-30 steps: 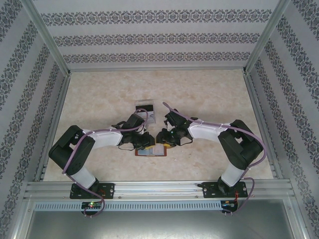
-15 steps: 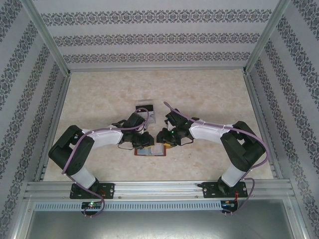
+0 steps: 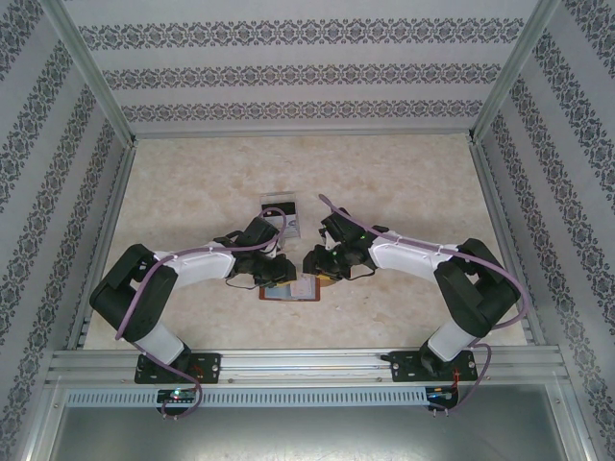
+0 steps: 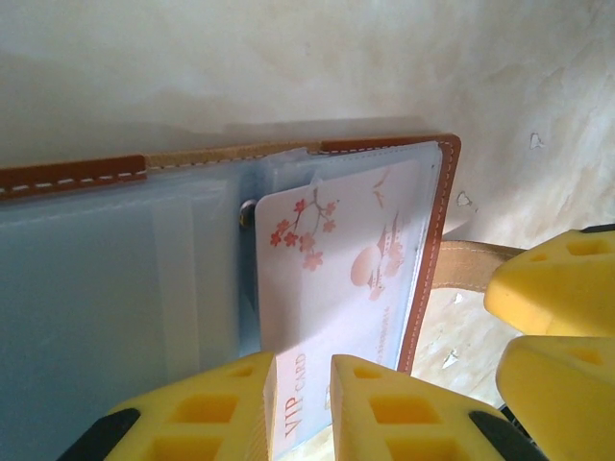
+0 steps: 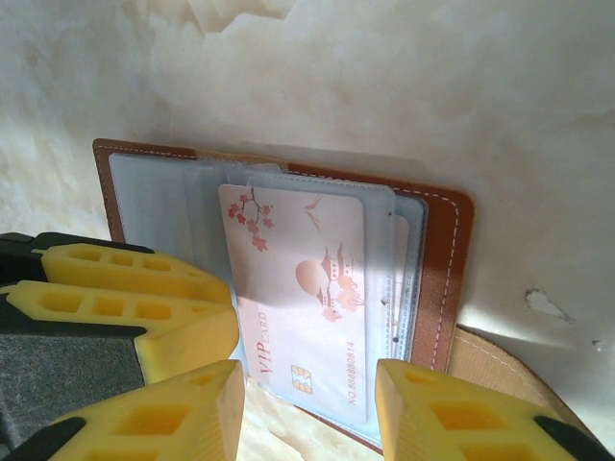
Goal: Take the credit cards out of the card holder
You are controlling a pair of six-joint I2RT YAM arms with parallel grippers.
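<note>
Nearest the bases, the brown card holder (image 3: pixel 288 294) lies open on the table (image 3: pixel 404 182), with a blossom-print credit card (image 5: pixel 303 298) among its clear sleeves. My left gripper (image 4: pixel 303 373) sits over the card's near end, jaws just slightly apart, and the right gripper (image 5: pixel 307 382) is partly open either side of it. A clear tray (image 3: pixel 281 211) sits just beyond.

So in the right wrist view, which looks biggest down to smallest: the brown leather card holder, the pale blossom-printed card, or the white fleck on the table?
1. The brown leather card holder.
2. The pale blossom-printed card.
3. The white fleck, clearly smallest.
</note>
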